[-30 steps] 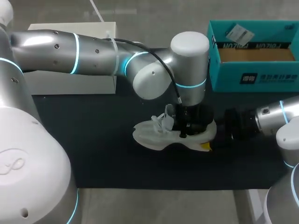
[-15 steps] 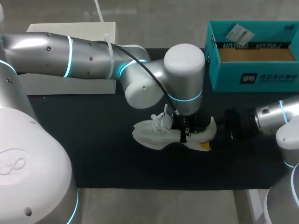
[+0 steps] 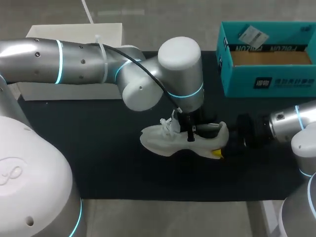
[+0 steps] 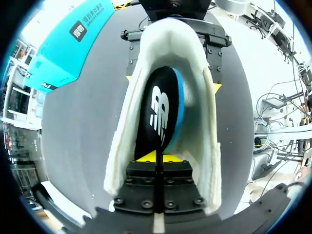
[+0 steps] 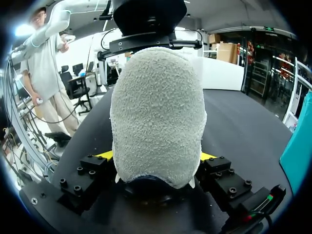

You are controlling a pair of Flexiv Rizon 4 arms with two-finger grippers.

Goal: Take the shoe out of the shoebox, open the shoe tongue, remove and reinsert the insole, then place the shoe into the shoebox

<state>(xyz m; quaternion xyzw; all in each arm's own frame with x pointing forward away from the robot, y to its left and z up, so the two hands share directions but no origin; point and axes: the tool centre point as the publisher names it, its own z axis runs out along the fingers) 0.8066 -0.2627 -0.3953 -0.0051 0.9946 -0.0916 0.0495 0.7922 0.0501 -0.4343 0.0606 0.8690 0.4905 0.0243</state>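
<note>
A white shoe (image 3: 173,142) lies on the black mat (image 3: 98,158), toe to the left. My left arm reaches over it and my left gripper (image 3: 190,134) is down in the shoe's opening. In the left wrist view that gripper (image 4: 157,157) is shut on the edge of the black insole (image 4: 158,109), which stands tilted between the shoe's padded walls (image 4: 207,102). My right gripper (image 3: 223,145) is at the heel. In the right wrist view the fuzzy heel (image 5: 156,112) fills the gap of my right gripper (image 5: 156,157), with both yellow fingertips (image 5: 104,155) against its sides.
An open teal shoebox (image 3: 269,84) stands at the back right with a paper slip (image 3: 252,34) inside. A white box (image 3: 74,89) sits at the back left, behind my left arm. Bare mat lies in front of and to the left of the shoe.
My left arm's wrist has shifted left and back over the shoe while its gripper stayed in the opening. The shoe and the right gripper have kept still.
</note>
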